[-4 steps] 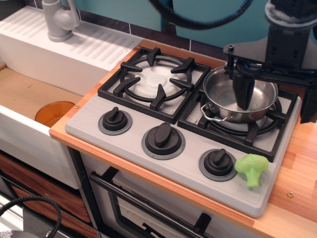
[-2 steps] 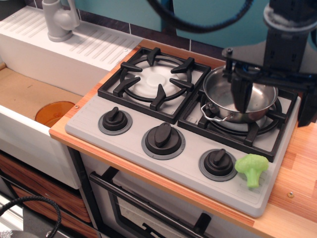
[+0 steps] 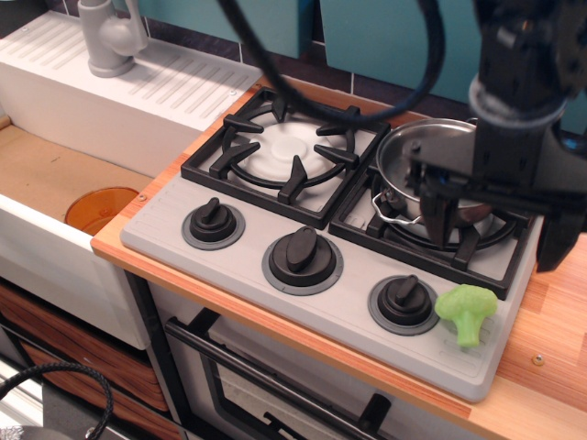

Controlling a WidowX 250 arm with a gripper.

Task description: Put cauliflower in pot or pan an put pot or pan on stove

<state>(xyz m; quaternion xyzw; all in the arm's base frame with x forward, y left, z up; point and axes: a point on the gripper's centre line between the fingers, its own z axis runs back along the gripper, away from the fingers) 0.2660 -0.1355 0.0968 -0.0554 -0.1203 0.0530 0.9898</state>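
Far to the left of your claw you have the white sink (image 3: pixel 55 174) with an orange disc (image 3: pixel 99 209) lying in it, and the grey tap (image 3: pixel 108 37) stands at the back corner beyond that. Nearer in, the stove (image 3: pixel 275 298) sits on the wooden bench (image 3: pixel 550 339). Its left burner grate (image 3: pixel 284 151) is bare over its white disc, well to the left of the claw. Three black knobs run along the front edge: the first (image 3: pixel 213 220) and second (image 3: pixel 302 253) lie left and forward of the claw, and the third (image 3: pixel 404 301) is just forward of the left finger.

Your claw (image 3: pixel 493 229) hangs over the right burner grate (image 3: pixel 440 229) with its two dark fingers (image 3: pixel 433 209) spread wide apart and nothing between them. The pot (image 3: pixel 431 165) rests on that grate, directly behind and partly under the claw; the left finger covers part of its front rim, and you cannot tell from this view whether it touches the metal. The pot's near loop handle (image 3: pixel 396 215) shows just left of that finger.

The cauliflower (image 3: pixel 466 310) lies on the stove's front right corner, just right of the third knob, forward of the claw and below the gap between the fingers, clear of both.
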